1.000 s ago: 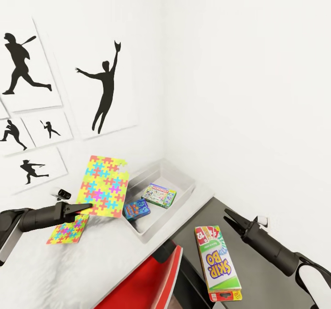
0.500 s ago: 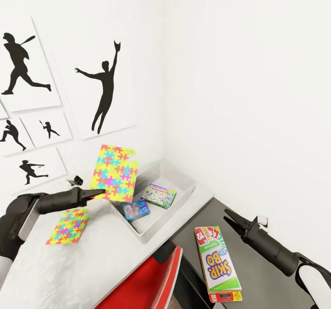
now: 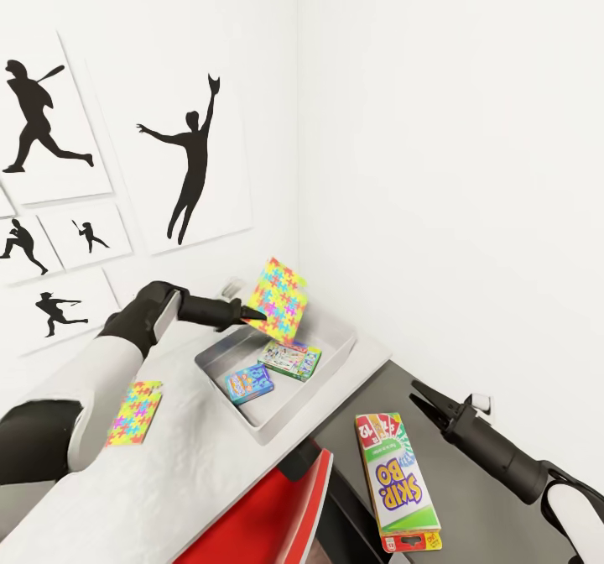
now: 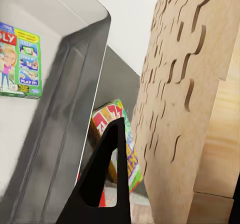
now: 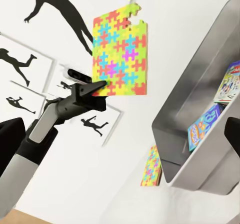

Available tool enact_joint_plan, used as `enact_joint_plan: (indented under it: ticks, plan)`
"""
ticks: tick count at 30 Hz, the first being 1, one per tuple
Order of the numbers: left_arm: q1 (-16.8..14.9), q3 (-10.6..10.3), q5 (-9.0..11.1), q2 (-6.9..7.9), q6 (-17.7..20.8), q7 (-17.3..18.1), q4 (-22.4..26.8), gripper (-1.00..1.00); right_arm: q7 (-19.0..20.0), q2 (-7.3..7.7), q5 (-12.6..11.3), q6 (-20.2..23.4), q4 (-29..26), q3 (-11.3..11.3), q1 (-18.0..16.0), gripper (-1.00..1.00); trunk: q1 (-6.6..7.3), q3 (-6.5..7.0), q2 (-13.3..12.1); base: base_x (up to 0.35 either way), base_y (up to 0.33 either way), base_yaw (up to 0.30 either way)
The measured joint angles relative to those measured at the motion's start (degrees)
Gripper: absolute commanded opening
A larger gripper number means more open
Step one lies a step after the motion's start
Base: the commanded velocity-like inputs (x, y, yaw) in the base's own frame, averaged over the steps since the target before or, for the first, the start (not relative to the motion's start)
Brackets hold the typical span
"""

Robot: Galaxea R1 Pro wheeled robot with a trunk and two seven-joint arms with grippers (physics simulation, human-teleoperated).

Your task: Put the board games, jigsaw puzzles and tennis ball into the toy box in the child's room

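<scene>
Since a second ago, left gripper (image 3: 254,316) has carried one jigsaw puzzle (image 3: 278,300) rightward, jaws clamped on its edge, held upright above toy box's (image 3: 335,362) far end. Second puzzle (image 3: 134,413) flat on bench (image 3: 184,463), left. Blue game (image 3: 249,383) and Monopoly (image 3: 290,358) inside box. SKIP-BO (image 3: 393,480) on dark surface, near right gripper (image 3: 416,394), jaws spread, empty.

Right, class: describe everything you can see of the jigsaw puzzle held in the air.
The held jigsaw puzzle is a thin flat board of interlocking yellow, blue, red, green and purple pieces, with a plain brown back and one notched corner. It stands nearly upright, pinched at its lower edge by the left claw, above the grey toy box, touching nothing else.
</scene>
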State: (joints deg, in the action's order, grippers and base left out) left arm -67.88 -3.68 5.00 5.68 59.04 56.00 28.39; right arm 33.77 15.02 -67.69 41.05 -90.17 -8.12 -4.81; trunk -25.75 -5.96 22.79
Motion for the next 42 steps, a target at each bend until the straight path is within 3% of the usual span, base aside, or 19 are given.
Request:
enact_joint_plan:
  ticks: [3, 7, 17, 35, 39, 42]
  plan:
    - [-0.96, -0.03, -0.59, -0.96, -0.77, -4.78, -2.07, -1.0, 0.06, 0.01, 0.0, 0.03, 0.0, -0.04, 0.0, 1.0, 0.0, 0.0, 0.0, 0.0, 0.0, 0.0]
    - [-1.17, -0.4, -0.91, -1.27, -1.83, -6.63, -3.44, -1.0, 0.01, 0.04, 0.0, 0.04, 0.0, -0.12, 0.0, 1.0, 0.0, 0.0, 0.0, 0.0, 0.0, 0.0]
    - [-1.23, -5.08, -2.16, -1.48, -5.3, -7.17, -5.2, -1.0, -0.01, 0.4, -0.06, 0.23, 0.02, -0.17, 0.01, 1.0, 0.0, -0.47, 0.0, 0.0, 0.0, 0.0]
    - [-1.19, -6.14, -2.41, -1.51, -6.46, -7.12, -5.16, -1.0, -0.01, 0.54, -0.06, 0.28, 0.06, -0.17, 0.02, 1.0, 0.0, -2.15, 0.0, 0.0, 0.0, 0.0]
    - [-1.16, -10.41, -2.27, -1.45, -6.68, -7.01, -5.16, -1.0, -0.01, 0.54, -0.08, 0.25, 0.07, -0.17, 0.0, 1.0, 0.0, -2.53, 0.0, 0.0, 0.0, 0.0]
    - [-1.15, -12.35, -2.13, -1.43, -6.7, -6.61, -5.16, -1.0, -0.01, 0.54, -0.06, 0.24, 0.03, -0.17, 0.01, 1.0, 0.0, -2.81, 0.0, 0.0, 0.0, 0.0]
